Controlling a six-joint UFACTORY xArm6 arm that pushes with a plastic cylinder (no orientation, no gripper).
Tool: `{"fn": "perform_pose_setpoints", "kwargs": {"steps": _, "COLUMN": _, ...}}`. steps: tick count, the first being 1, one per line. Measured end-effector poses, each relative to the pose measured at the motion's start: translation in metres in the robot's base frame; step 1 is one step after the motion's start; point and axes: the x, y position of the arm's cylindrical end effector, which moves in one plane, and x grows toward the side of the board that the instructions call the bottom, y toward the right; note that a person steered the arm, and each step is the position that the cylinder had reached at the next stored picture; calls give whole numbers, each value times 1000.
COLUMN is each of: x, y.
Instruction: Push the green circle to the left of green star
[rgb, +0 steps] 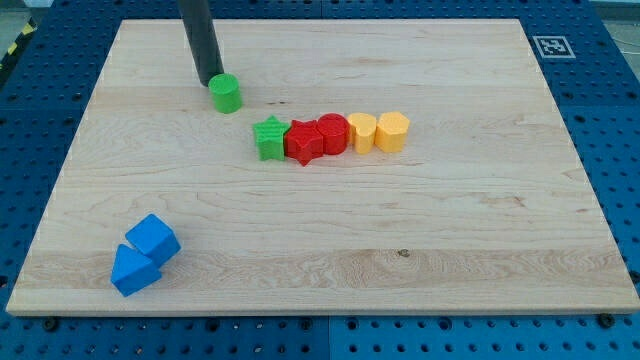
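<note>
Camera view shows a wooden board on a blue pegboard table, with my rod ending in my tip just beside the green circle, at its upper left; there is no pincer to be apart or together. Two blue blocks touch near the view's bottom left. Mid-board, the green star, red star, red circle and two yellow blocks form a touching row, the green circle lying apart toward the star's upper left.

Probably lab: blue perforated bench
</note>
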Motion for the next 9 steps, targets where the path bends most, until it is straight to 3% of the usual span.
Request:
{"fn": "perform_pose_setpoints", "kwargs": {"steps": 5, "x": 30, "y": -30}}
{"fn": "perform_pose_setpoints", "kwargs": {"steps": 7, "x": 37, "y": -16}}
{"fn": "perform_pose_setpoints", "kwargs": {"steps": 9, "x": -6, "y": 13}}
